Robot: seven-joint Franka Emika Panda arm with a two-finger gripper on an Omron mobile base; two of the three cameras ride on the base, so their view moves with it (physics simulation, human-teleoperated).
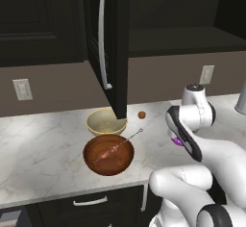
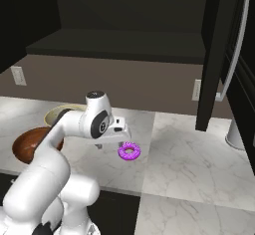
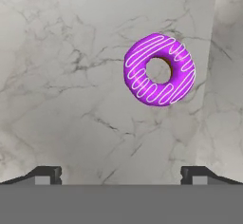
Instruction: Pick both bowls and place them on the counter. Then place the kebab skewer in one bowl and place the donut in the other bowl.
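Note:
The dark reddish-brown bowl [image 1: 108, 155] stands on the white marble counter [image 1: 43, 149] near its front edge. The kebab skewer [image 1: 117, 146] lies in it, its looped end sticking out over the rim. Just behind it sits the cream-yellow bowl [image 1: 105, 121], with nothing in it. The purple donut [image 2: 129, 151] lies flat on the counter to the right of both bowls. My gripper [image 2: 117, 140] hangs open just above the counter, close to the donut's left side. In the hand view the donut [image 3: 159, 70] lies ahead and right of centre between my spread fingertips [image 3: 47, 173].
A small brown ball [image 1: 141, 115] rests on the counter behind the bowls. An open dark cabinet door [image 1: 113, 43] hangs above the cream bowl. A grey metal object [image 2: 236, 132] stands at the far right. Wall outlets [image 1: 22, 89] sit on the backsplash.

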